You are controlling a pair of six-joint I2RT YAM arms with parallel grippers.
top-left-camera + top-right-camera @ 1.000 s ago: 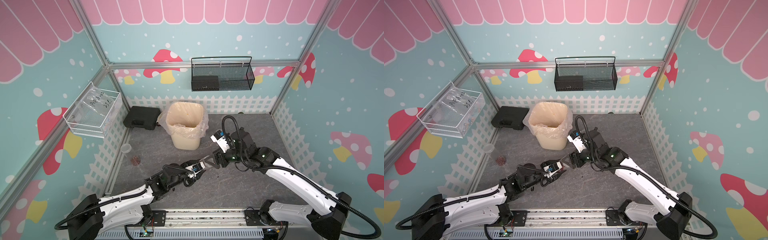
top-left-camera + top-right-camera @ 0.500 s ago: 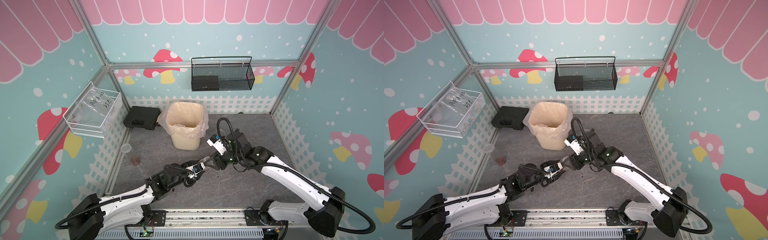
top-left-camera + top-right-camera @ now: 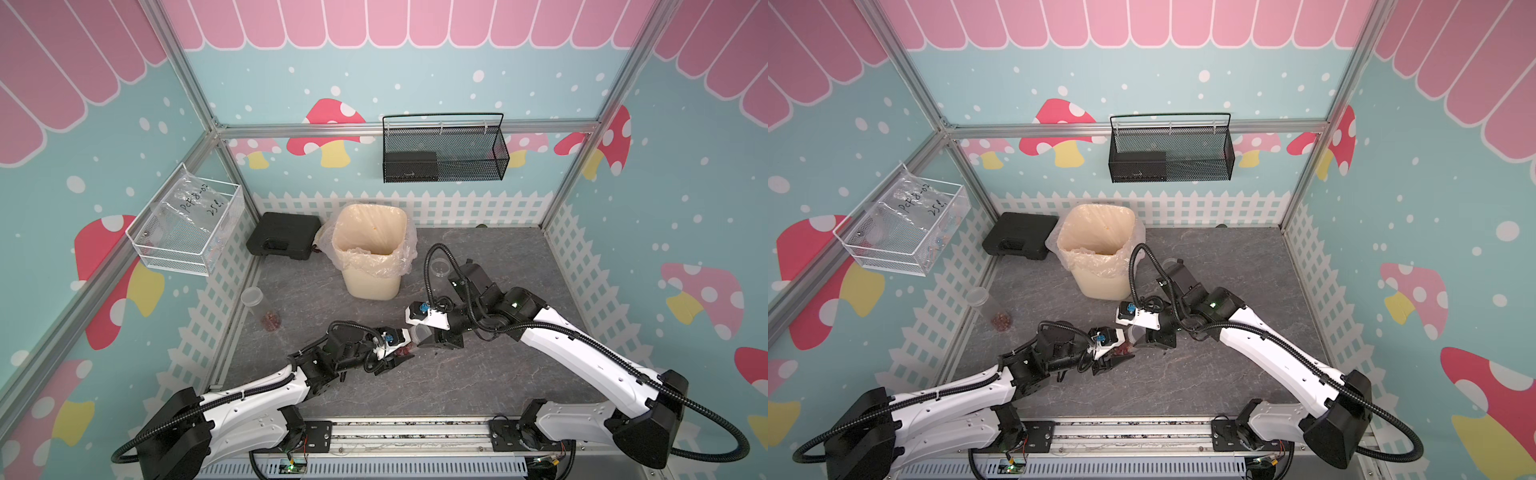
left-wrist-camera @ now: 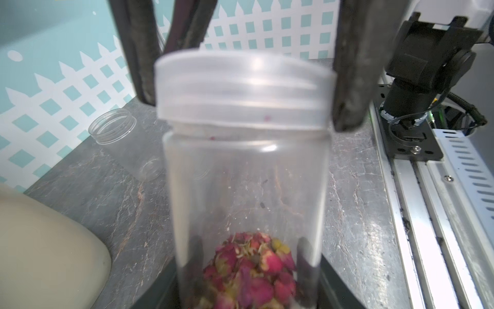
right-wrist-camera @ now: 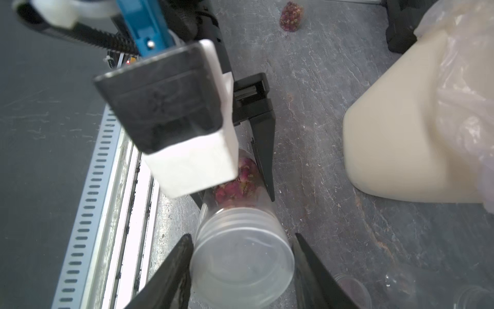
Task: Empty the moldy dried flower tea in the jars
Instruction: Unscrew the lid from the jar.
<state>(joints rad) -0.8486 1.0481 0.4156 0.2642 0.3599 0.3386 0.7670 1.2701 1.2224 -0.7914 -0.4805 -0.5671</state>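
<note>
Left pincer [image 5: 235,200]: I clamp the tea jar [image 4: 246,187].
Right pincer [image 5: 242,238]: I grip its lid [image 5: 242,267].
Done: one empty jar [image 4: 117,139].
Left: this one, plus the fence-side jar [image 3: 266,311].

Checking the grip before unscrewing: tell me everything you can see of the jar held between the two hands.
The jar is a small clear plastic cylinder, closed by a flat translucent lid with a ridged rim. A clump of reddish-pink dried flower tea sits at its base end. It is tipped off upright, lid toward the right hand, whose fingers press the lid's two sides. The left hand clamps the body near the base. It is held clear of the table.
</note>
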